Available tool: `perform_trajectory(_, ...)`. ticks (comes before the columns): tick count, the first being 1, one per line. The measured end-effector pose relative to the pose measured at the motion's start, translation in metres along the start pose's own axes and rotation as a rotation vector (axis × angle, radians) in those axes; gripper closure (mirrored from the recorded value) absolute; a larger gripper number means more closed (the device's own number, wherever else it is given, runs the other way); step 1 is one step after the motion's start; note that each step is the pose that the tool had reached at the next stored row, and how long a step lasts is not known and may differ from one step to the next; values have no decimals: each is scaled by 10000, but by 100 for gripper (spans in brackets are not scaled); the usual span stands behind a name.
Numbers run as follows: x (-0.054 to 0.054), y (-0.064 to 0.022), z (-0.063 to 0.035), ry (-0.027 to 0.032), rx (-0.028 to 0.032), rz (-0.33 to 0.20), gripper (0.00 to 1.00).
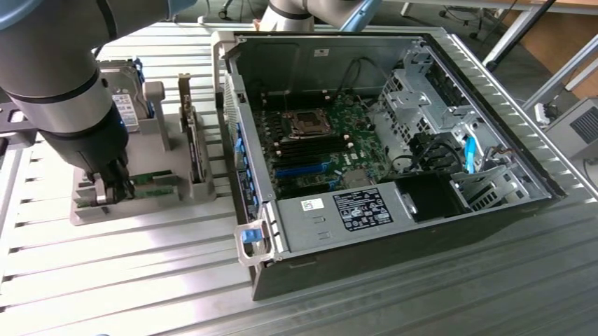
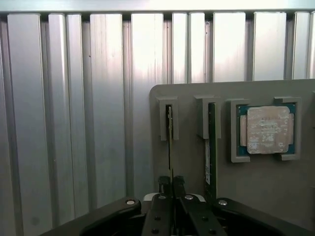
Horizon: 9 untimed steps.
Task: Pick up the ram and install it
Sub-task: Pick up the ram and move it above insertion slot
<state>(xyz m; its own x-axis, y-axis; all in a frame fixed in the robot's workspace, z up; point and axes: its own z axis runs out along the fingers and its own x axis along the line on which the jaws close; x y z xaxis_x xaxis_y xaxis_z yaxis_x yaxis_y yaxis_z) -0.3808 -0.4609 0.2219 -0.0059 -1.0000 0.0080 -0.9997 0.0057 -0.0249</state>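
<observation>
Right now the gripper [image 2: 171, 181] is down on the grey holder [image 2: 275, 191], fingers [image 2: 164, 186] pressed nearly together, pinching the ram [image 2: 170, 142] by its thin edge. The stick stands on edge and looks seated in its slot. A second stick [image 2: 210, 147] stands just beside it, then the processor chip [image 2: 268, 129] in its own pocket. In the exterior view the holder sits on the slatted table [image 1: 140, 280], to that view's left of the open PC case [image 1: 374, 259] w/ motherboard [image 1: 318, 150].

Risks, imo:
- Thin edge grip, so the stick could tilt or slip.
- A skewed pull could jam it in the slot or drag the holder.
- A finger may clip the 2nd stick.
</observation>
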Motion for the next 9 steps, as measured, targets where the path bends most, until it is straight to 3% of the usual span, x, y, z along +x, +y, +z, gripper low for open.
perform_trajectory(9,-5,-3,-117,140,0,-4,89)
